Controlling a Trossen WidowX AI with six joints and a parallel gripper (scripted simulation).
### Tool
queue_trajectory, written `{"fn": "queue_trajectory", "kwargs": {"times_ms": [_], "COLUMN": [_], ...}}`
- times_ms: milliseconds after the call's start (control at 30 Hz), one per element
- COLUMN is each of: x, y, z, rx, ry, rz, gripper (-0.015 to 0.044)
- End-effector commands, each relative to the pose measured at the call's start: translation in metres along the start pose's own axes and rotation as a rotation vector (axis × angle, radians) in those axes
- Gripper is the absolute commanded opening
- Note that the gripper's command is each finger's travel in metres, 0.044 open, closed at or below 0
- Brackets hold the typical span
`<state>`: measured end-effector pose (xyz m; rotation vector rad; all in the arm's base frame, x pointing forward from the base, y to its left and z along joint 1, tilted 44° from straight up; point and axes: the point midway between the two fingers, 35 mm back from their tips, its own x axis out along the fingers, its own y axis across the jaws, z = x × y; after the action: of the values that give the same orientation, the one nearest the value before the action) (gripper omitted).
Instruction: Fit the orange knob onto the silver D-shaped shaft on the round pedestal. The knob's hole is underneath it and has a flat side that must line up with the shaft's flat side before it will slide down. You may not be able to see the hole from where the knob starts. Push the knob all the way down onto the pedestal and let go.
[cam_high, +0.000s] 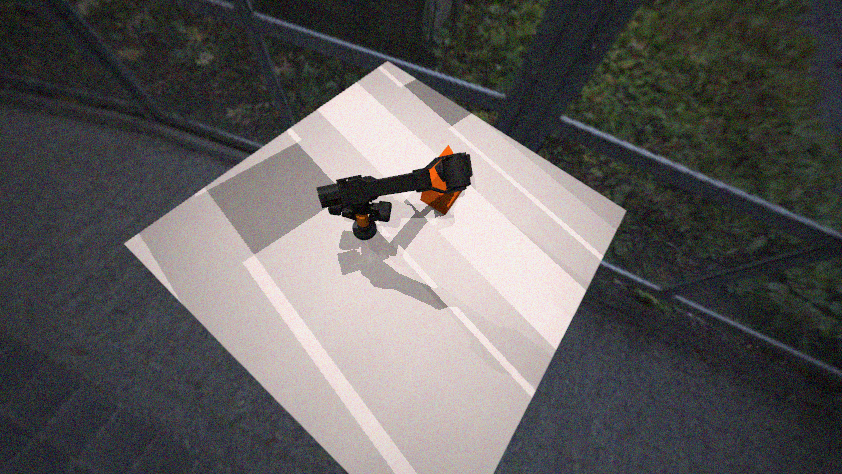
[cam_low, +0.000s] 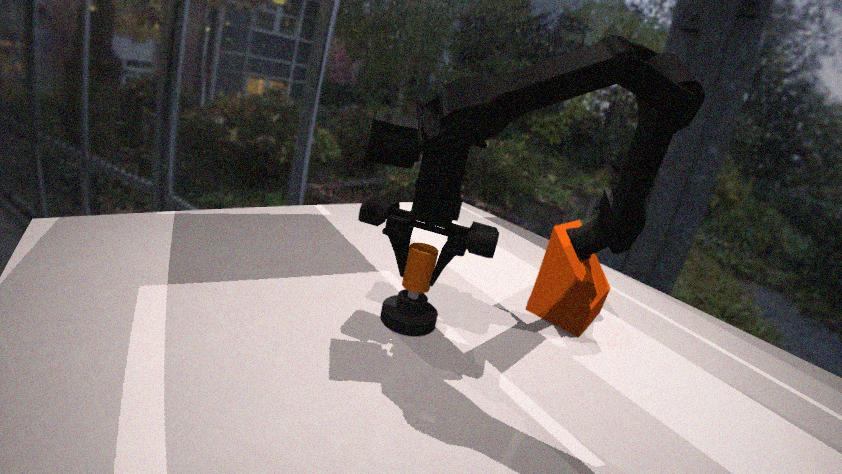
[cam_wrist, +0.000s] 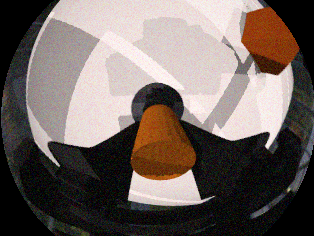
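Note:
The orange knob (cam_high: 362, 220) (cam_low: 420, 268) (cam_wrist: 162, 145) is a cylinder, slightly tilted in the exterior view. My gripper (cam_low: 418, 279) is shut on its sides. The black round pedestal (cam_high: 364, 231) (cam_low: 408, 318) (cam_wrist: 140, 106) stands on the table directly below the knob. A short piece of the silver shaft (cam_low: 414, 294) shows between the knob's lower end and the pedestal's raised collar. The knob is at the shaft's top end and not down on the pedestal. The knob's hole and the shaft's flat side are hidden.
The arm's orange base (cam_high: 440, 200) (cam_low: 559, 282) (cam_wrist: 270, 40) stands on the table to the right of the pedestal. The pale table (cam_high: 318, 376) (cam_low: 265, 376) has grey bands, and the arm's shadows fall around the pedestal.

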<state>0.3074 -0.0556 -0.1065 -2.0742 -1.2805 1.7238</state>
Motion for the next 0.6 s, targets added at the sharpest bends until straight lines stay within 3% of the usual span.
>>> {"fn": "queue_trajectory", "kwargs": {"times_ms": [0, 567], "x": [0.0004, 0.0012], "y": [0.0004, 0.0004], "z": [-0.0007, -0.0007], "rx": [-0.015, 0.025], "ry": [0.004, 0.004], "rz": [0.001, 0.001], "gripper": [0.0, 0.0]}}
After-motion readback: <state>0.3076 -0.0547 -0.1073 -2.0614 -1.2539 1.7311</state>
